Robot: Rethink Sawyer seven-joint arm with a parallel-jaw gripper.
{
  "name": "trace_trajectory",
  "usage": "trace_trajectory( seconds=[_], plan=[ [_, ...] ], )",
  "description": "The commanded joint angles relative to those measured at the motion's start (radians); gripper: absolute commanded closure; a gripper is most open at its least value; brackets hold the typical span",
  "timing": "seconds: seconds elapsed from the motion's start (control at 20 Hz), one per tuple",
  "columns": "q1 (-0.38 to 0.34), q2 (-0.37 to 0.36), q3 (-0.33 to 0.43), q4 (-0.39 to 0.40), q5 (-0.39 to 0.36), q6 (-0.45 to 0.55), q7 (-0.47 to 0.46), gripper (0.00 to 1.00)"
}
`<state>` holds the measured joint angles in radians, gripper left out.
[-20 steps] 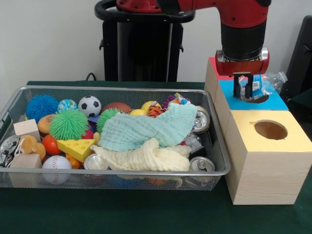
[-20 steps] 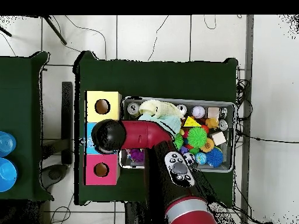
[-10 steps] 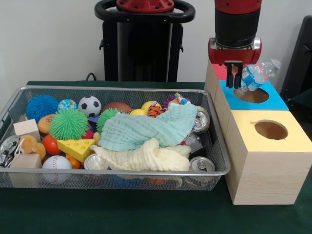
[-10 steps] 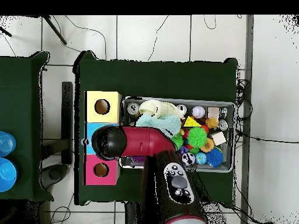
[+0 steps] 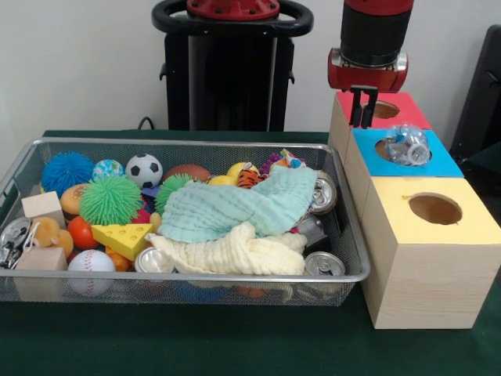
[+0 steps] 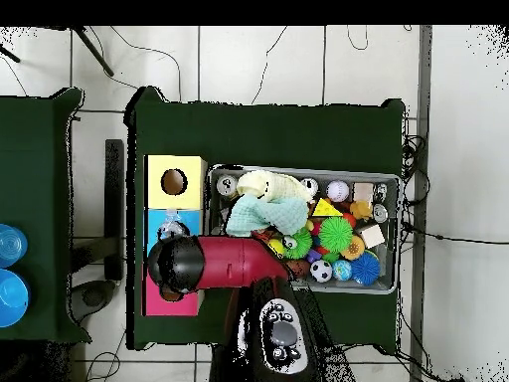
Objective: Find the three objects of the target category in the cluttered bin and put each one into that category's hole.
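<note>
Front view showing the hand (image 5: 363, 117) hanging above the red-topped box (image 5: 407, 112), fingers close together and gripping nothing, released from its load. Lying in the hole of the blue-topped box (image 5: 438, 163), just beside and below the hand, a crumpled clear plastic bottle (image 5: 408, 146) with a blue label, shiny and creased, tilted on its side and poking partly above the hole's rim. Standing nearest the camera in the same row, a yellow-topped box (image 5: 462, 223) with its round hole showing dark. Sitting on the green table (image 5: 196, 345) to the left of the boxes, a wire mesh bin (image 5: 47, 287) crowded with things: a mint green cloth (image 5: 235, 207) draping over a cream cloth (image 5: 235, 254), a yellow cheese wedge (image 5: 124, 237), a green spiky ball (image 5: 110, 199), a blue spiky ball (image 5: 67, 171), a soccer ball (image 5: 144, 169), a baseball (image 5: 91, 266), wooden blocks (image 5: 42, 207), and several cans (image 5: 322, 264) along the right side and front. Overhead view showing the red arm (image 6: 224, 261) reaching across from the bin (image 6: 390, 179) to the row of boxes, covering most of the red one (image 6: 189, 301), with the bottle (image 6: 172, 228) resting on the blue box (image 6: 154, 221).
</note>
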<state>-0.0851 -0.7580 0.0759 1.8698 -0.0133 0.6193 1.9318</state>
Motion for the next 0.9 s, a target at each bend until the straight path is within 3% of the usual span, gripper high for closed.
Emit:
trace_trajectory(
  seconds=[0.05, 0.35, 0.9],
  plan=[
    [0.044, 0.036, -0.068, 0.059, -0.037, 0.013, 0.191, 1.0],
    [0.059, 0.036, -0.09, 0.057, -0.014, 0.013, 0.169, 1.0],
    [-0.007, -0.033, -0.078, 0.068, 0.012, 0.107, 0.093, 1.0]
  ],
)
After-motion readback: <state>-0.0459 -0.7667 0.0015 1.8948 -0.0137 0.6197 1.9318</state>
